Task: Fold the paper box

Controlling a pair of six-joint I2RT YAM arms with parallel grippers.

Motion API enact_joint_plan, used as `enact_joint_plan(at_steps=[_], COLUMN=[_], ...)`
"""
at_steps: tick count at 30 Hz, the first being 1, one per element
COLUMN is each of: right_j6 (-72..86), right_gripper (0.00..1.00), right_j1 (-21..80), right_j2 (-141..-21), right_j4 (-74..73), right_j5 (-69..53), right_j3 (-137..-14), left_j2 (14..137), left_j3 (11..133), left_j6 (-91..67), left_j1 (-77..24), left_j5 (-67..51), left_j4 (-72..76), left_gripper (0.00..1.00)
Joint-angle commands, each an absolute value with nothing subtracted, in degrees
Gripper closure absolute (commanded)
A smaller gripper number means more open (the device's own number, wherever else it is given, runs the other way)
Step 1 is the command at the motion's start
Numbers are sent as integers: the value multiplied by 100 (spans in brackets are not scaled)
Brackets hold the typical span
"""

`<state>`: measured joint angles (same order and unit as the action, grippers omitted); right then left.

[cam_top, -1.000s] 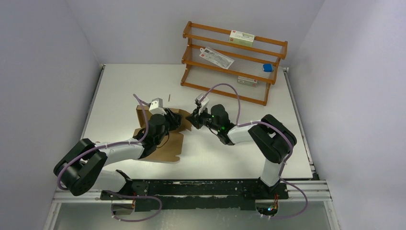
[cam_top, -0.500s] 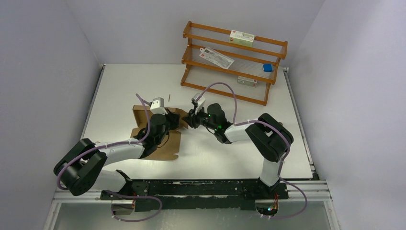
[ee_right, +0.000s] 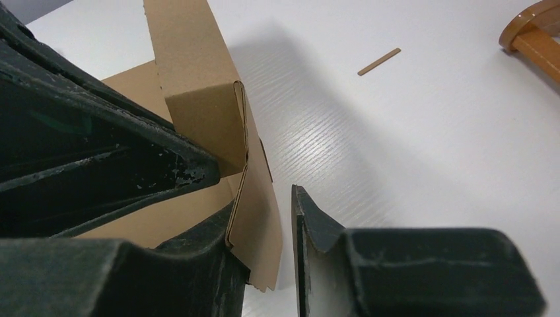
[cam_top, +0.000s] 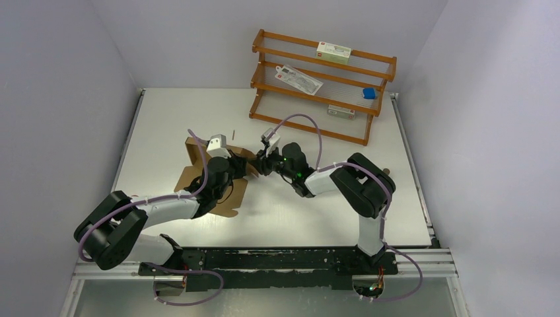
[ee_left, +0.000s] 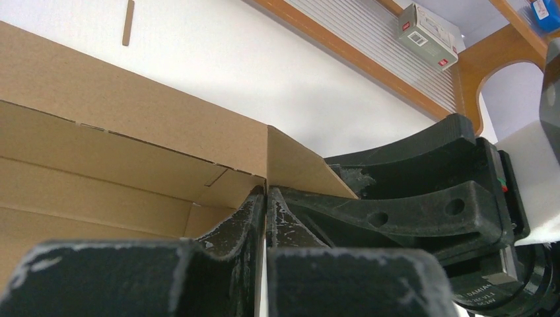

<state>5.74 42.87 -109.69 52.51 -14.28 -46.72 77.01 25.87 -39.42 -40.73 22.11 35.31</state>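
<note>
**Top external: the grip has changed sides**

From above, the paper box (cam_top: 236,198) sits mid-surface (cam_top: 165,112) under your left arm, and its back wall has tipped up.

Left wrist: your left gripper (ee_left: 265,196) has just clamped onto the wall's corner.

Right wrist: your right gripper (ee_right: 264,214) has let go, its jaws apart around the box edge. It is likely free to fold next.

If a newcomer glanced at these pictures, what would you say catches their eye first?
Mid-table, the brown paper box lies half-formed, and both arms meet at its right corner. The left gripper is pinched shut on a raised wall there, while the right gripper stands open around a flap. A wooden rack holding small packets stands at the far right.
</note>
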Motion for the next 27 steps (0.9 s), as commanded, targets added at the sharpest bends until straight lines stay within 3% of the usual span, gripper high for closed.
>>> enact_joint_plan(at_steps=[1, 7, 12, 16, 19, 23, 27], right_j6=[580, 581, 452, 204, 51, -309, -399], right_gripper=[73, 79, 94, 100, 100, 100, 100], right_j1=[4337, 4379, 4386, 4390, 4384, 4358, 4321], right_j2=[-11102, -11216, -11190, -10993, -10873, -10744, -10660], right_j4=[5710, 5713, 5529, 5223, 4968, 4619, 4460], right_j5=[-1225, -1234, -1201, -1213, -1225, -1372, -1473], right_j3=[-4834, -4967, -4956, -4881, -4861, -4910, -4905], left_j2=[7762, 7792, 7650, 7258, 6886, 6453, 6223], left_j3=[2673, 2661, 2615, 2496, 2307, 2136, 1965], left_j6=[-3824, -3856, -3886, -3904, -4068, -4448, -4987], left_j1=[-4138, -4142, -4137, -4126, -3993, -3382, -2598], left_j5=[2278, 2188, 2186, 2118, 1912, 1302, 463], left_j4=[3596, 3668, 3673, 3575, 3593, 3421, 3432], left_gripper=[95, 95, 91, 73, 51, 30, 23])
